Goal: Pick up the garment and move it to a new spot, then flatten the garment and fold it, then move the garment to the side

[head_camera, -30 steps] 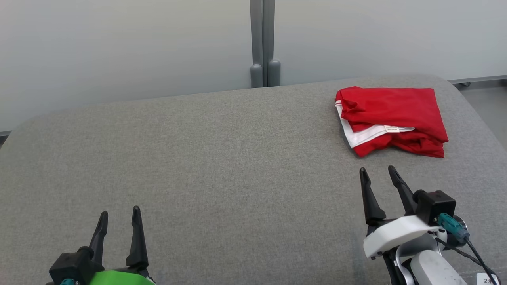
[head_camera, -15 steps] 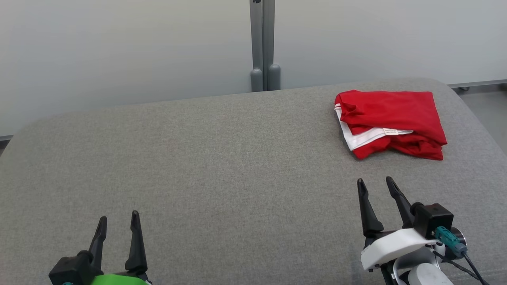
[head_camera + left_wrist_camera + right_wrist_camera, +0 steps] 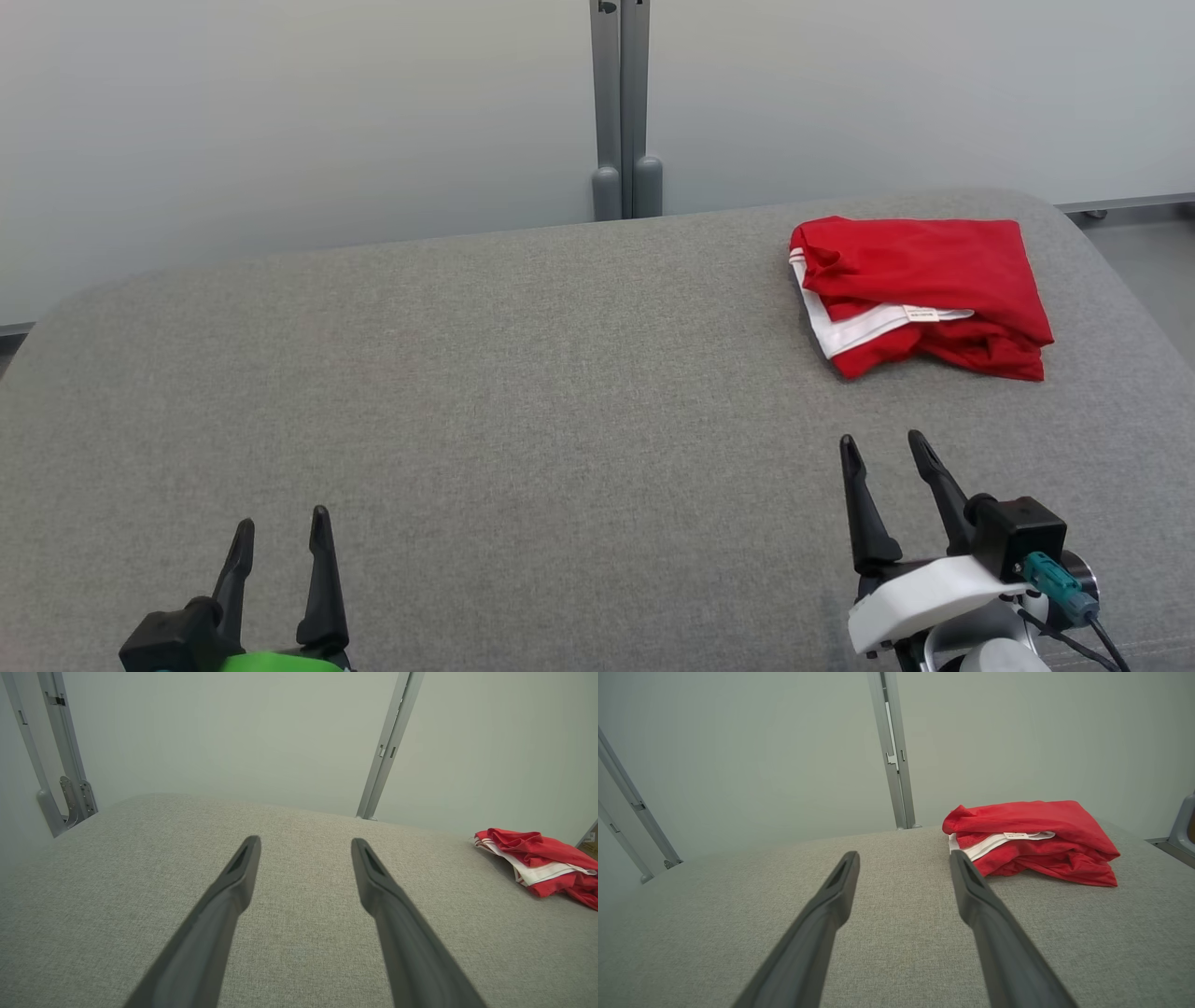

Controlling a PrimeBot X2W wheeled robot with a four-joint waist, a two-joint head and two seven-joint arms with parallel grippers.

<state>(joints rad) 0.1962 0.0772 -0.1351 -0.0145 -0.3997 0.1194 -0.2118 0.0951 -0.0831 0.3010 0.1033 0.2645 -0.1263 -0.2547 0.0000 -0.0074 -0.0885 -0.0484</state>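
A folded red garment (image 3: 924, 285) with white trim lies at the far right of the grey padded surface (image 3: 523, 392). It also appears in the right wrist view as the red garment (image 3: 1031, 835) and at the right edge of the left wrist view as the red garment (image 3: 537, 863). My right gripper (image 3: 882, 443) stands open a short way in front of it, touching nothing. My left gripper (image 3: 280, 523) is open at the near left, far from the cloth. In the wrist views the left gripper (image 3: 306, 842) and the right gripper (image 3: 903, 856) hold nothing.
A pale wall runs behind the surface, with a grey upright post (image 3: 624, 103) at the middle. The surface's rounded right corner (image 3: 1074, 215) lies just beyond the garment, with floor past it. Metal rails (image 3: 60, 765) stand at the far left in the left wrist view.
The head view has shifted a little, so everything sits lower. Both grippers have drawn back toward the near edge; the right one is now farther from the garment. The garment has not moved.
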